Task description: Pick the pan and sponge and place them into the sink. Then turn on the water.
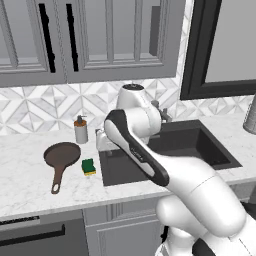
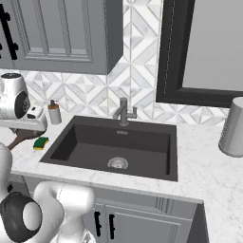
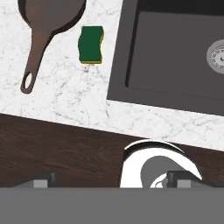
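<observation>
The dark brown pan point(image 1: 62, 155) lies on the white marble counter left of the sink point(image 1: 205, 150), its long handle pointing toward the counter's front edge. Between pan and sink lies the small green sponge point(image 1: 88, 166), its yellow underside showing at the edge. In the hand view the pan point(image 3: 48, 13) and sponge point(image 3: 91, 44) sit at the top, with the sink point(image 3: 175, 52) to their right. My gripper point(image 3: 111, 179) hangs open and empty above the counter's front edge, apart from both. The grey faucet point(image 2: 123, 111) stands behind the basin, and no stream runs from it.
A grey soap dispenser point(image 1: 81, 130) with a brown pump stands behind the pan by the backsplash. A grey canister point(image 2: 233, 128) sits on the counter right of the sink. Grey wall cabinets hang over the left counter. The round metal drain point(image 2: 117, 163) lies in the basin floor.
</observation>
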